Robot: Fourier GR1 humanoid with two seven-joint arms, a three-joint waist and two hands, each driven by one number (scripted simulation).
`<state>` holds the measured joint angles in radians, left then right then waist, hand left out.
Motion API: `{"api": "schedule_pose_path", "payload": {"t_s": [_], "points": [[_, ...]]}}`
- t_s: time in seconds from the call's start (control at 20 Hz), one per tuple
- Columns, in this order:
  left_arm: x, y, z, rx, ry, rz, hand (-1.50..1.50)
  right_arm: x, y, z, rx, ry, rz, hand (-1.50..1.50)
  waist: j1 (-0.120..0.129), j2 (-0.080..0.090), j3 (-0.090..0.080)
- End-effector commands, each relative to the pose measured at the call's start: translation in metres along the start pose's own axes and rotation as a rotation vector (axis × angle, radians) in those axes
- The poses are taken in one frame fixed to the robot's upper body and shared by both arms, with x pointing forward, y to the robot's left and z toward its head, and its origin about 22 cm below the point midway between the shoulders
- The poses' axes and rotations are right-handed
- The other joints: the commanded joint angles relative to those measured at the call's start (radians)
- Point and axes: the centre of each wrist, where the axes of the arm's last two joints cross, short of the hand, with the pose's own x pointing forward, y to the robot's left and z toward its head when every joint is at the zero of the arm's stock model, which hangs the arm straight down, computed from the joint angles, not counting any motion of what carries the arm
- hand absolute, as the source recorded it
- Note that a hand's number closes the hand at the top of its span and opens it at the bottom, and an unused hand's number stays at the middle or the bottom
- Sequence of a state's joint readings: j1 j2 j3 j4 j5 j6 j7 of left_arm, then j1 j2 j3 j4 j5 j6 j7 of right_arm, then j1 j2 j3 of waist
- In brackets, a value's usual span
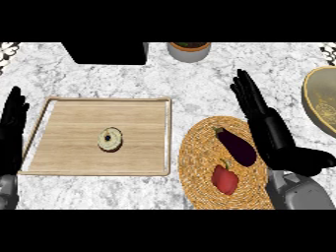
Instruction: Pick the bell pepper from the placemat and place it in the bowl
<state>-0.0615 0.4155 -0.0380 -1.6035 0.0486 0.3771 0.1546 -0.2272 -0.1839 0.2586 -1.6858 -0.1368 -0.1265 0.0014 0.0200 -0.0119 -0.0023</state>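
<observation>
Now the red bell pepper (225, 180) lies on the near part of the round woven placemat (199, 152), untouched. It sits just to the left of the right hand (276, 133) and nearer the robot, level with the wrist rather than the fingers, with a gap between them. Its long axis runs roughly from the near side to the far side of the desk (199, 83), and its pale stem points away from the robot, toward the dark eggplant (237, 146) lying just beyond it on the same mat.

The right hand is released, holding nothing. Its fingers stretch straight toward the far left along the placemat's right edge, beside the eggplant, and its thumb sticks out to the right. The yellowish bowl (330, 98) stands well to the right of that hand, cut off by the view's edge.

The left hand (10, 128) rests open at the left edge, fingers up, beside a wooden tray (76, 123) that carries a small ring-shaped item (111, 139).
</observation>
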Motion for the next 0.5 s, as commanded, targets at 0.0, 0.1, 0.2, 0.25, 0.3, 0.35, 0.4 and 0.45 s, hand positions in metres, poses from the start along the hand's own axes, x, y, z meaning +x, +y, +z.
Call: {"api": "schedule_pose_path", "payload": {"t_s": [0.0, 0.1, 0.2, 0.25, 0.3, 0.35, 0.4, 0.45], "points": [[0.000, 0.008, -0.007, 0.008, -0.016, 0.010, 0.00, 0.018, 0.007, 0.015, -0.039, -0.072, 0.089, 1.50, -0.025, 0.010, 0.002], [0.009, 0.007, -0.008, -0.011, -0.021, 0.011, 0.00, 0.044, -0.006, 0.022, -0.133, -0.186, 0.245, 1.50, -0.057, -0.002, 0.000], [0.001, 0.014, -0.006, -0.012, -0.031, 0.008, 0.00, 0.053, -0.027, 0.032, -0.198, -0.263, 0.447, 1.50, -0.089, -0.013, -0.003], [0.004, 0.017, -0.008, -0.023, -0.026, 0.006, 0.00, 0.070, -0.028, 0.029, -0.255, -0.323, 0.499, 1.50, -0.102, -0.021, -0.006], [0.000, 0.013, -0.003, -0.014, -0.003, 0.005, 0.00, 0.007, -0.093, 0.051, -0.212, 0.154, 0.823, 1.50, -0.168, 0.001, -0.049], [-0.002, 0.017, -0.003, 0.005, 0.010, 0.013, 0.00, -0.005, -0.104, 0.069, -0.303, 0.268, 0.871, -1.50, -0.185, -0.002, -0.031], [-0.011, 0.018, 0.003, -0.004, 0.035, 0.010, 0.00, -0.010, -0.102, 0.080, -0.483, 0.297, 0.811, -1.50, -0.193, -0.011, -0.017], [-0.013, 0.022, 0.001, 0.011, 0.052, 0.016, 0.00, -0.016, -0.090, 0.091, -0.595, 0.282, 0.761, -1.50, -0.198, -0.014, -0.010]]}}
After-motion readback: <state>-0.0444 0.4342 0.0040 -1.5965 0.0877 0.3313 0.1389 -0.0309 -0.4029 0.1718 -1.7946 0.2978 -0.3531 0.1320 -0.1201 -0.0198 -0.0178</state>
